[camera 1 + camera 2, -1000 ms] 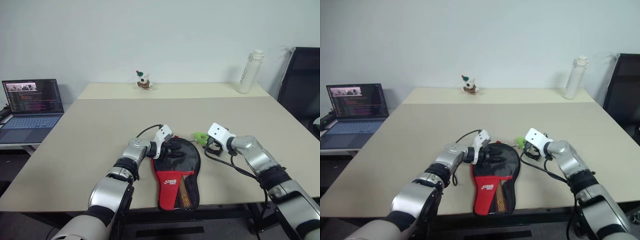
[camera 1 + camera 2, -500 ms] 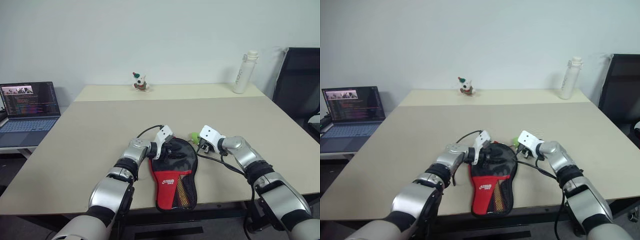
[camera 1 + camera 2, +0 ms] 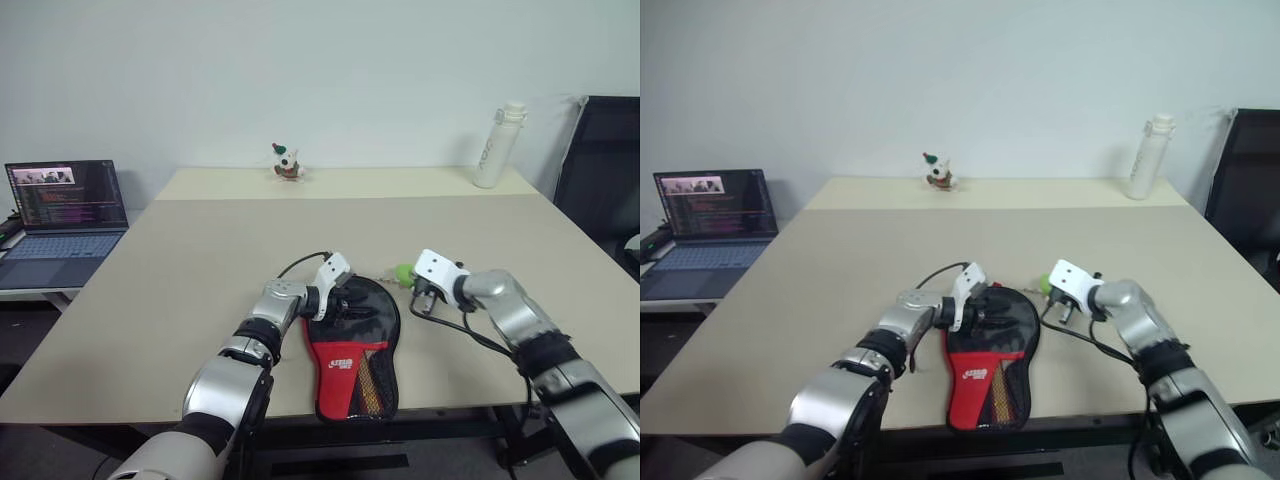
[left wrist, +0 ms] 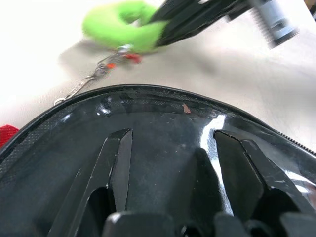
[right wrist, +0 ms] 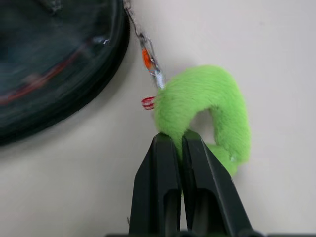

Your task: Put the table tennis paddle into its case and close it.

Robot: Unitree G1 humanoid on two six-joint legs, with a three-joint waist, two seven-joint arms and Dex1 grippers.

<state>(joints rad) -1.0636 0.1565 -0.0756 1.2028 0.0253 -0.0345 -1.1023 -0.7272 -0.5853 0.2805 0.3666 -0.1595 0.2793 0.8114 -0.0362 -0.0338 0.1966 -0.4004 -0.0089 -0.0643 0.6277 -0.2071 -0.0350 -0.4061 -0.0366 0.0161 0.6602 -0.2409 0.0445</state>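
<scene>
**Zip pull pinched, case held down: the risks at closing**

The right tool [image 5: 179,140] was clenched on the green fuzzy loop [image 5: 207,113], a pull tied by a thin chain [image 5: 148,61] to the zip of the case [image 3: 352,345]. The bite looked shallow, taking only the edge of the plush. In my judgement, a pull along the zip could have drawn the soft loop out from between the tips, or strained the slender chain if the slider stuck at the curve of the rim.

The left tool [image 3: 345,303] lay spread on the round black end of the case, its fingers [image 4: 116,168] apart and resting flat against the glossy surface, pressing rather than grasping. If that press had been too light, the whole pouch would likely have slid across the counter [image 3: 200,260] with the pull instead of the zip running. The left fingers also sat near the zip line, where they might have blocked the slider.

The case lay flat near the front edge of the counter, red panel toward the robot. Through its mesh section a pale and red shape showed, probably the handle of the table tennis paddle [image 3: 372,382], so the bat seemed already inside. How far the zip stood closed could not be told.
</scene>
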